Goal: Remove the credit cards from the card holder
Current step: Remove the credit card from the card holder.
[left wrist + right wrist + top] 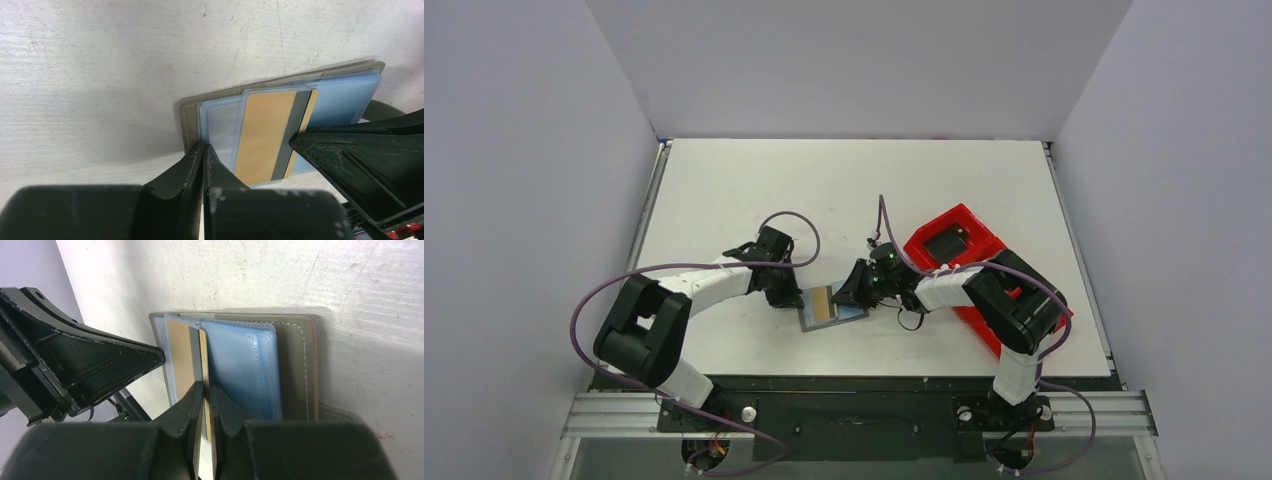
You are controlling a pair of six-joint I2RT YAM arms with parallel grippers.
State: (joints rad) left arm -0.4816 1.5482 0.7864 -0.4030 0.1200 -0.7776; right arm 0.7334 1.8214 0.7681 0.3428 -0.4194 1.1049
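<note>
The card holder [856,313] lies open on the table, taupe-grey outside [189,122] with blue-grey clear pockets [240,365] inside. A tan credit card [265,137] with a grey stripe sticks partly out of a middle pocket. My left gripper [204,147] is shut, its tips pressing on the holder's left pocket edge. My right gripper [206,385] comes from the other side, jaws closed on the card's striped edge [182,352]. In the top view the two grippers [789,293] [849,290] face each other across the holder.
A long red plastic tray [984,262] stands behind the right arm with a black block [946,243] in it. White walls enclose the table on three sides.
</note>
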